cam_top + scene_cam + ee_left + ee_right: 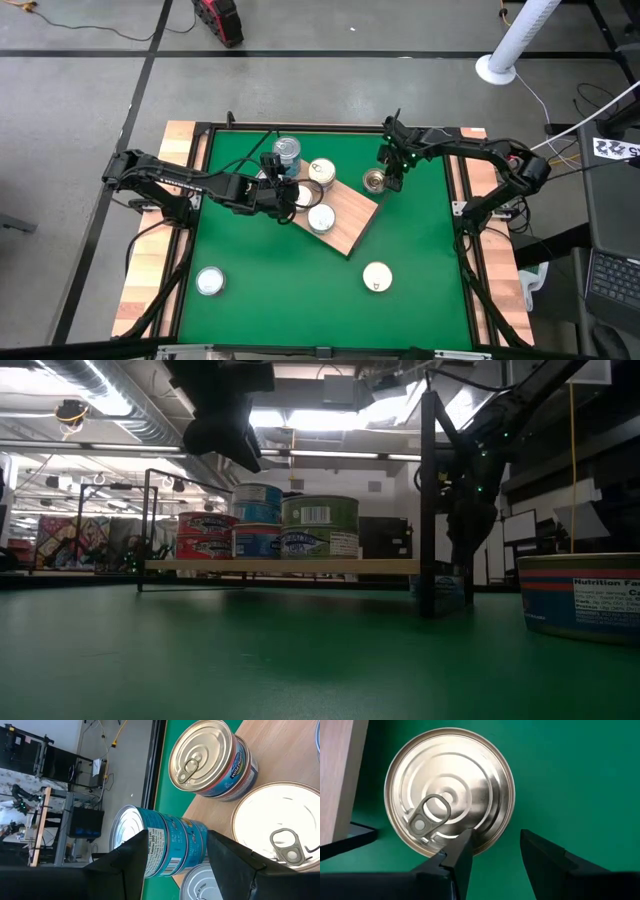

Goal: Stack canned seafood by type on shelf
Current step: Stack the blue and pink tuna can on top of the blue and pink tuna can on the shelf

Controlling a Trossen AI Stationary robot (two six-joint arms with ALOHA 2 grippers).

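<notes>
Two lone tins upright on the green table nearest: one front left, one front centre. Beyond, shelf lying flat, long axis diagonal, carrying upright tins. Left end effector closed, fingers gripping the blue stack. Right end effector released, poised above a tab-up tin beside the shelf's far corner.

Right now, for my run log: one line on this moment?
left claw: gripping tin over shelf | right claw: open above tin on mat
</notes>
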